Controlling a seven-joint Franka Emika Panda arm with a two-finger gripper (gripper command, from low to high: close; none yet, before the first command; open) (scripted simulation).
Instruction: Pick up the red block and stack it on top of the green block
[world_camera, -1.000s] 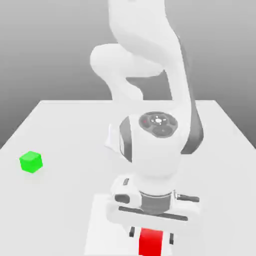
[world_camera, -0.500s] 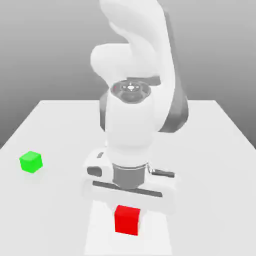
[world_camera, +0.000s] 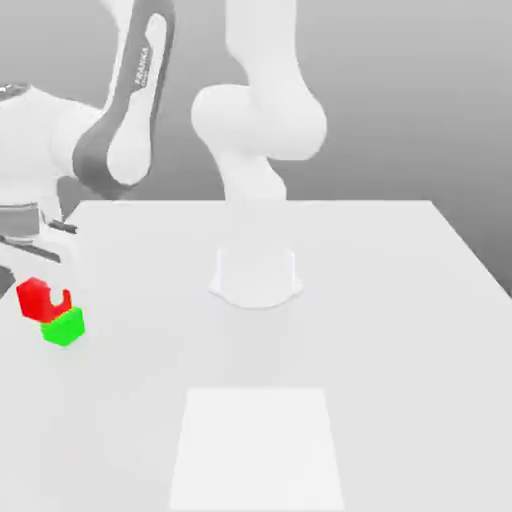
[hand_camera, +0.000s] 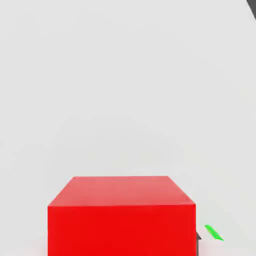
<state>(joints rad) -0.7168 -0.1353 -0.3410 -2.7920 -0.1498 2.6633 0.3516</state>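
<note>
Hand (world_camera: 42, 300) at the exterior view's left edge, clamped on the red block (world_camera: 36, 297); block held clear of the desk (world_camera: 380, 300). Red block sits just above the green block (world_camera: 64, 326), offset toward the exterior view's left; contact between them apparently none, though hard to judge. Hand view: red block (hand_camera: 121, 215) close up, a sliver of green block (hand_camera: 213, 232) beside it.

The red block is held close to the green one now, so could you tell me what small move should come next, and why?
Probably a small sideways shift toward the exterior view's right, then a gentle descent. The tool is shut on the red block, which hangs above the green block but offset toward the exterior view's left; in the hand view just a green sliver peeks past the red block's edge.
</note>
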